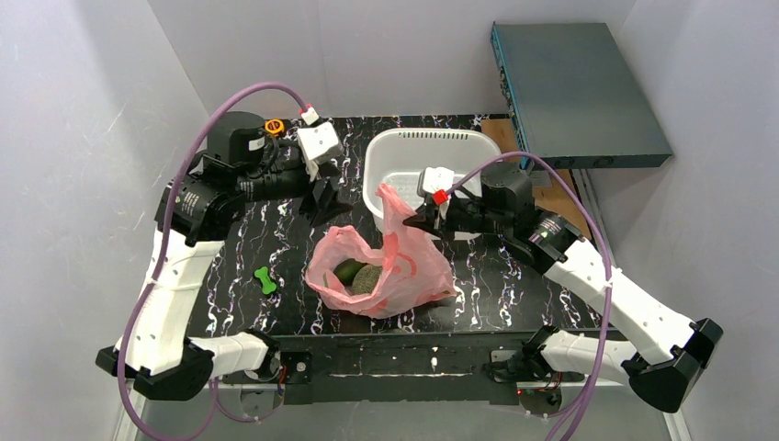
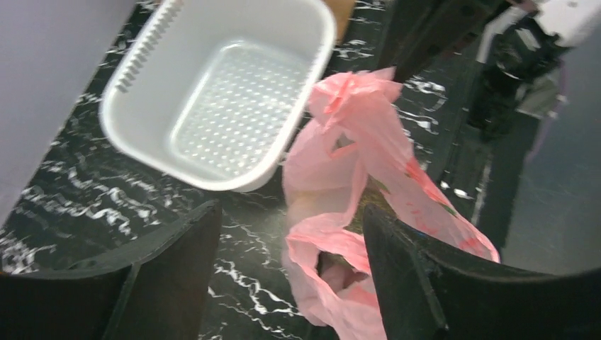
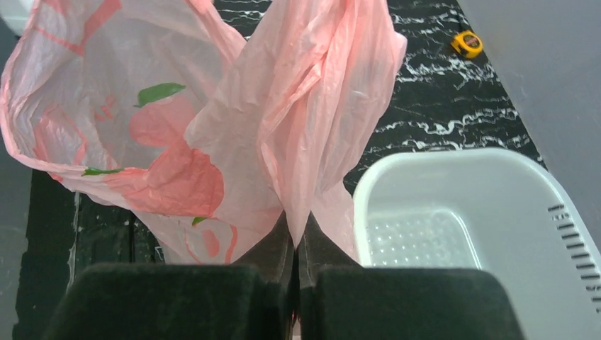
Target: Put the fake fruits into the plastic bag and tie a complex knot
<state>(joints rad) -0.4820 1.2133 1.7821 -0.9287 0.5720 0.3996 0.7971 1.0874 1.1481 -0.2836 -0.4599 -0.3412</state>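
Observation:
The pink plastic bag (image 1: 404,276) lies mid-table with its mouth facing left. Inside it I see a dark green avocado (image 1: 346,270) and a grey-green melon (image 1: 370,279). My right gripper (image 1: 420,221) is shut on a handle of the bag (image 3: 312,106), which it holds raised; the plastic is pinched between its tips (image 3: 298,225). My left gripper (image 1: 327,202) hovers just behind the bag's left side. In the left wrist view it (image 2: 290,269) is open, with the bag's (image 2: 368,163) lower lip loose between the fingers (image 2: 177,276) and nearer the right one.
A white perforated basket (image 1: 381,165) stands behind the bag, close to the right gripper. A small green bone toy (image 1: 265,279) lies left of the bag. A grey-blue box (image 1: 579,92) sits at the back right, and a small yellow item (image 3: 468,44) at the back left.

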